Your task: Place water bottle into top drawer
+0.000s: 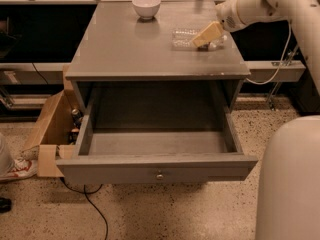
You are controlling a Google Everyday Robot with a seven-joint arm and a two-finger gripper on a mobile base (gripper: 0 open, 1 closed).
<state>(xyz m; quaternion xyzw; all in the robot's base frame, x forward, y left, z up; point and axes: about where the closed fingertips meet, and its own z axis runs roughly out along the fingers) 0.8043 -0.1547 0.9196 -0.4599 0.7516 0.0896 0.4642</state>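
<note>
Jaws over water bottle (183,37), cabinet top (132,51)

White arm (286,1) runs down-left from the upper right corner, ending in a bulky wrist (234,15). Tan gripper (207,35) sits upper right of centre, tilted down-left. White body (292,184) fills lower right.

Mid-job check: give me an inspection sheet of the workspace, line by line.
Surface: grey cabinet top, carrying bottle and bowl.
Job's things: water bottle lying on its side, right rear of the top; top drawer pulled open, nothing seen inside.
Clutter: white bowl at the top's rear.
Gripper: gripper at the bottle's right end, above the top.
Cables: dark cable on the floor below the drawer; light cable hanging at right.
Surroundings: cardboard box left of the cabinet; shoe beside it; speckled floor.
</note>
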